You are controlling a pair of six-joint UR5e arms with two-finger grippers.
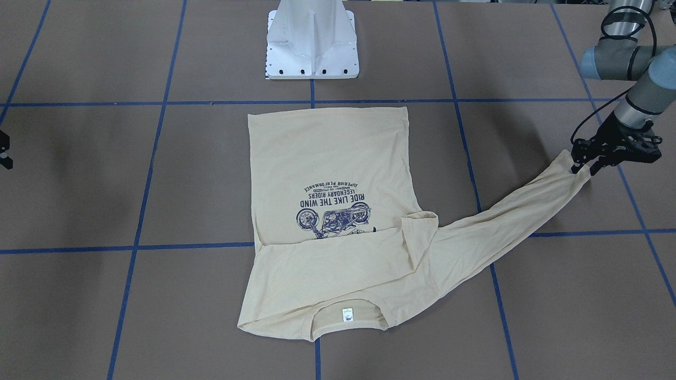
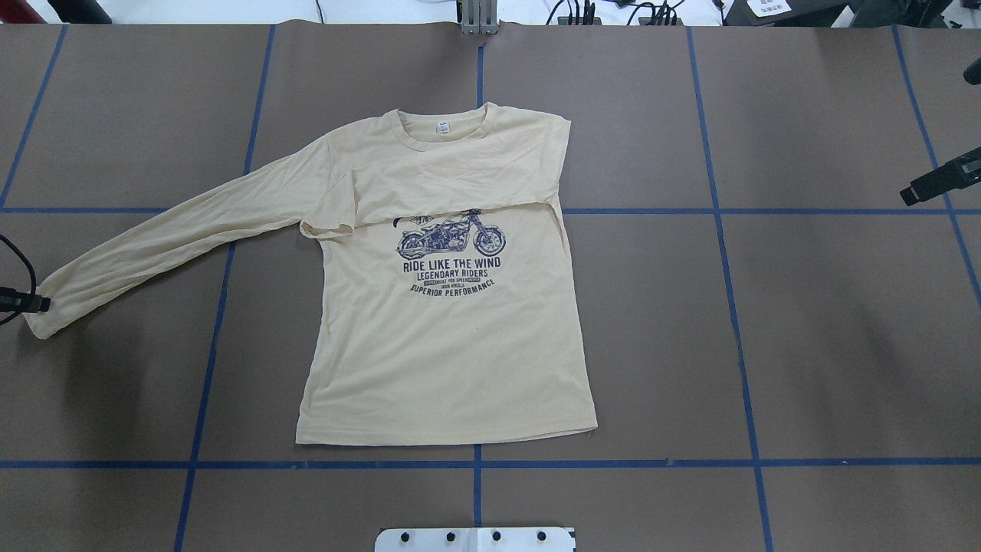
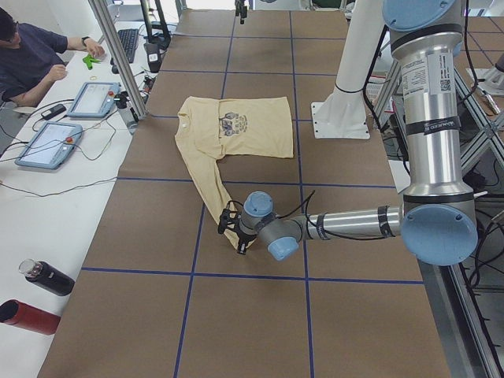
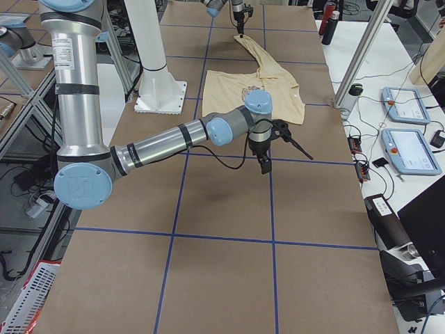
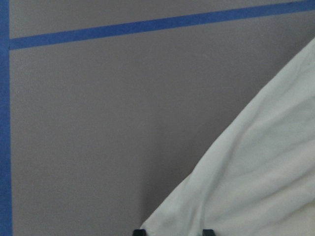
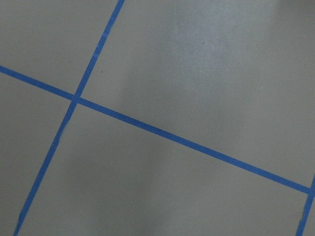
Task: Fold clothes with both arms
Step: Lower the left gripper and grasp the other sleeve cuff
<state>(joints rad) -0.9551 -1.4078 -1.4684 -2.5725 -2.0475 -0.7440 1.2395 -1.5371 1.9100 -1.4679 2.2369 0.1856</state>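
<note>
The cream-yellow T-shirt (image 1: 327, 158) (image 2: 444, 368) lies flat in the middle of the table, print up, collar away from the robot. One long sleeve (image 2: 452, 176) is folded across the chest. The other sleeve (image 1: 507, 221) stretches out diagonally toward my left gripper (image 1: 584, 170) (image 5: 173, 231). That gripper is low over the cuff and open, its two fingertips apart with cuff cloth (image 5: 256, 172) between them. My right gripper (image 2: 907, 198) (image 1: 4, 153) hangs off to the far side, open, with nothing in it.
The white pedestal base (image 1: 311, 47) stands just behind the shirt's hem. Blue tape lines (image 6: 187, 140) grid the brown table. Beyond the far edge a person (image 3: 31, 63) sits at a side table with tablets (image 3: 43, 146) and bottles (image 3: 47, 277).
</note>
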